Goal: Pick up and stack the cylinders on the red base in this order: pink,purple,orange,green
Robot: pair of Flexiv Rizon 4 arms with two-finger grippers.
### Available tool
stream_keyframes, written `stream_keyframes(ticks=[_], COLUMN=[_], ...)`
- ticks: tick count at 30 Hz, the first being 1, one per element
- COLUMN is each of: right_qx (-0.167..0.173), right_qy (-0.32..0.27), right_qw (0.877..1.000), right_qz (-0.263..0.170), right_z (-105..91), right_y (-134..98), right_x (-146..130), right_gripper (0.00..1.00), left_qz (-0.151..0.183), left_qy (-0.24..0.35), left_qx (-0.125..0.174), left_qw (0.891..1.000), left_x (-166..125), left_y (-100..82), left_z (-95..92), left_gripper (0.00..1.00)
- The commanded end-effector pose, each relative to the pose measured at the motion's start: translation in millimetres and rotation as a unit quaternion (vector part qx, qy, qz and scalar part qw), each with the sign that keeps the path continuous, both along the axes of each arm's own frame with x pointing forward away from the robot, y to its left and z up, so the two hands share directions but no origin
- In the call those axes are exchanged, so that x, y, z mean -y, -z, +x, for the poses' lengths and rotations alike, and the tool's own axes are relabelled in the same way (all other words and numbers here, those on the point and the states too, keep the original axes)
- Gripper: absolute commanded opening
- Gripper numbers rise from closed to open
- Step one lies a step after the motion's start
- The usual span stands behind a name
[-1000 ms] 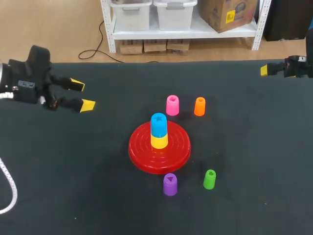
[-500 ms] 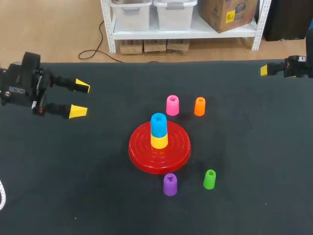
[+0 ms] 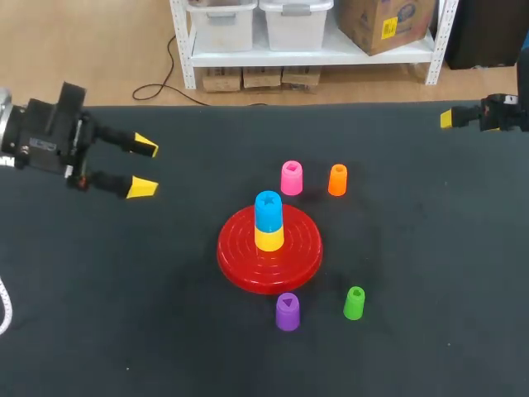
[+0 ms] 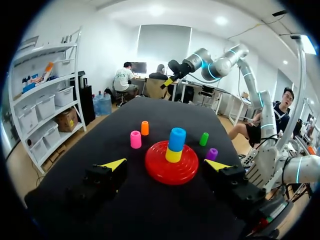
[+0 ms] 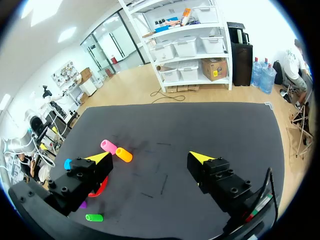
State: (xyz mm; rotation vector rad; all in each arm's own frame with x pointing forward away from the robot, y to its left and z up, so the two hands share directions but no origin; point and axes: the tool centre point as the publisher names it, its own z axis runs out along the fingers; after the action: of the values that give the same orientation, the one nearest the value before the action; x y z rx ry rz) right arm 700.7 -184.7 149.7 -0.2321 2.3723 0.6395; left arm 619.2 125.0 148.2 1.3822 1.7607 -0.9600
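Observation:
The red base (image 3: pixel 235 252) lies mid-table with a yellow cylinder (image 3: pixel 269 239) and a blue one (image 3: pixel 268 209) stacked on it. Just behind it stand the pink cylinder (image 3: pixel 291 178) and the orange cylinder (image 3: pixel 337 179). In front of it stand the purple cylinder (image 3: pixel 287 311) and the green cylinder (image 3: pixel 354 303). My left gripper (image 3: pixel 144 166) hangs open and empty at the far left, pointing at the base (image 4: pixel 162 175), well short of the pink cylinder (image 4: pixel 135 139). At the back right corner my right gripper (image 3: pixel 450 118) is open and empty (image 5: pixel 150 158), far from the pink (image 5: pixel 108 146) and orange (image 5: pixel 124 155) cylinders.
The black table (image 3: pixel 124 314) stretches bare around the group of cylinders, with wide room at the front left and at the right. A white cable (image 3: pixel 7 310) shows at the left edge.
My left gripper has shifted slightly and turned at the wrist, staying open at the far left. The right arm and all cylinders are unchanged.

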Motion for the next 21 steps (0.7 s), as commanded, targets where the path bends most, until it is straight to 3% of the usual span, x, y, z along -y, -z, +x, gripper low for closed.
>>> stream_keyframes(ticks=[1,4,6,7,21], right_qx=[0.000,0.000,0.000,0.000,0.000], right_qy=[0.000,0.000,0.000,0.000,0.000], right_qw=[1.000,1.000,1.000,1.000,1.000], right_qz=[0.000,0.000,0.000,0.000,0.000], right_z=[-0.2,-0.2,-0.2,-0.2,-0.2], right_y=[-0.1,-0.1,-0.1,-0.1,-0.1], right_x=[0.1,0.1,0.1,0.1,0.1], right_gripper=[1.00,1.00,1.00,1.00,1.00], left_qz=[0.002,0.006,-0.015,-0.006,-0.006], left_qy=[-0.011,-0.011,-0.029,-0.051,-0.051], left_qx=[0.001,-0.005,-0.017,-0.019,-0.019], left_qw=[1.000,1.000,0.999,0.998,0.998], left_x=[-8.5,-9.8,-9.7,-9.6,-9.6], left_y=[-0.7,0.6,-1.0,-2.2,-2.2], left_z=[-2.3,-4.0,-5.0,-4.8,-4.8], left_gripper=[1.00,1.00,1.00,1.00,1.00])
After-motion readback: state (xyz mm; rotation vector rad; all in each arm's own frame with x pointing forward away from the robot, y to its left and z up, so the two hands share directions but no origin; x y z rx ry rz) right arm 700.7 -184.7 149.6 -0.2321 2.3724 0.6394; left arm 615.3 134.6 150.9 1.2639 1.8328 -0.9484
